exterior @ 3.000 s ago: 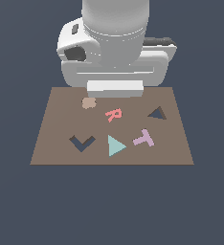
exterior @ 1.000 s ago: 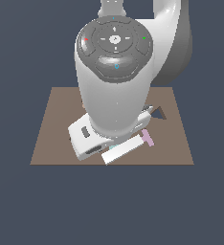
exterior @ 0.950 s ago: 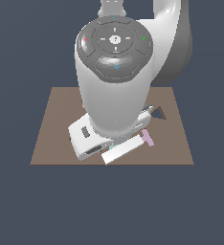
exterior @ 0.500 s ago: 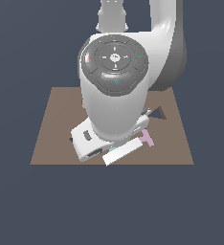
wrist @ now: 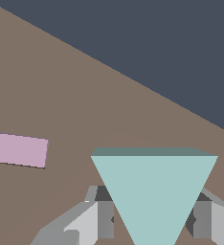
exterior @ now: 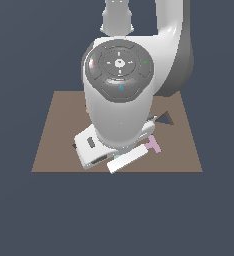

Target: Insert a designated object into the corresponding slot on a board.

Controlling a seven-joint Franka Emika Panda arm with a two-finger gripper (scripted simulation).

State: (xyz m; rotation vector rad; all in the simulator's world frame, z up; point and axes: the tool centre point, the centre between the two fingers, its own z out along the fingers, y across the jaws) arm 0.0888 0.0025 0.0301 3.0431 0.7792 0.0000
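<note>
The teal triangle fills the lower middle of the wrist view and lies flat on the brown board. My gripper straddles it. One grey finger is on each side, with the pads against the triangle's slanted edges. In the exterior view the arm hides nearly all of the triangle. Only a teal sliver shows under the hand. The dark triangular slot peeks out at the exterior view's right, beside the arm.
The lilac T lies close beside the hand; it also shows in the wrist view. The arm covers the pink R and the V-shaped cutout. The board's edge runs near the triangle.
The arm came down over the triangle between one second and half a second ago. Since then it has sunk slightly further.
</note>
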